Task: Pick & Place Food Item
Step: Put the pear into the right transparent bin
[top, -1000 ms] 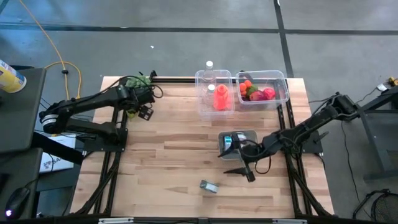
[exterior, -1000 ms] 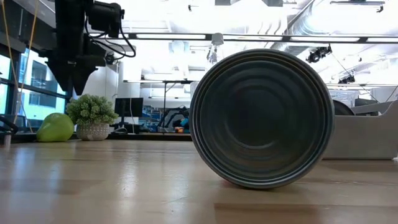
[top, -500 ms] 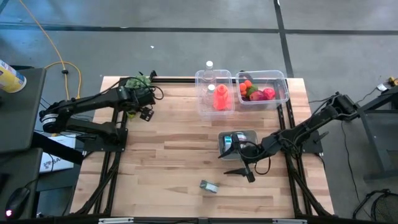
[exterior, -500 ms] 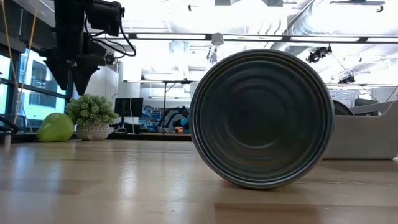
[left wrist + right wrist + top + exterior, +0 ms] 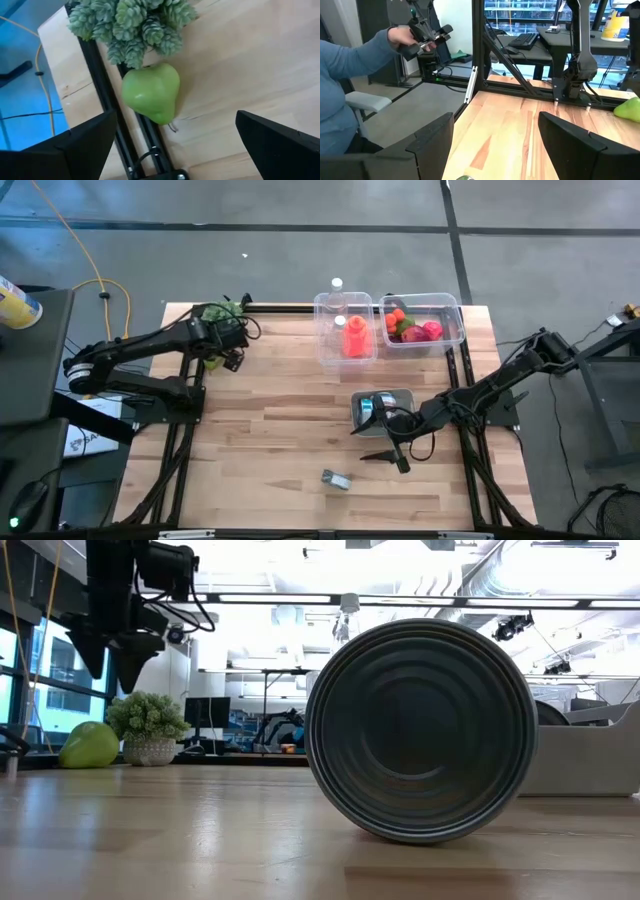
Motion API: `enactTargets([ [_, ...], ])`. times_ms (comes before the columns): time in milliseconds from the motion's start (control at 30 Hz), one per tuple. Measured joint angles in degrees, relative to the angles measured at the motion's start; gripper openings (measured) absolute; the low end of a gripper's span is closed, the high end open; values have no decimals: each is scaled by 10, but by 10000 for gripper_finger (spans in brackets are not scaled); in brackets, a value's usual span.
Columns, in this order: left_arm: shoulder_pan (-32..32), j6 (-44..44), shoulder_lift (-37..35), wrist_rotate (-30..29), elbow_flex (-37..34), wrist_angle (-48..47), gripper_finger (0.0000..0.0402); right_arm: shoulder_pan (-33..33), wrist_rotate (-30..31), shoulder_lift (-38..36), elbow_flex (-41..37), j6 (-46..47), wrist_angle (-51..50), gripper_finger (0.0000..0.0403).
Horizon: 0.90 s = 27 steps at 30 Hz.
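Pear (image 5: pixel 151 97) beside plant (image 5: pixel 131 24) (touching), table's (image 5: pixel 280 415) far-left corner.

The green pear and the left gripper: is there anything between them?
No. In the left wrist view, the pear shows past the open left gripper with only bare wooden table and black rail between.

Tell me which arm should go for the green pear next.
Left. The left hand hangs open right above the green pear by the small plant at the table's far-left corner. The right hand waits open, across the table.
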Motion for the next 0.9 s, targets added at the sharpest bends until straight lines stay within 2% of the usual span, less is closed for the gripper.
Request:
enactTargets([
  [233, 49, -7, 0, 0, -15, -8, 396, 0, 0, 0, 0, 0, -19, 280],
  [500, 159, 53, 0, 97, -68, 34, 396, 0, -4, 0, 0, 17, -26, 280],
  [767, 223, 79, 0, 93, -91, 89, 396, 0, -19, 0, 0, 17, -26, 280],
  [900, 259, 97, 1, 113, -91, 103, 396, 0, -19, 0, 0, 17, -26, 280],
])
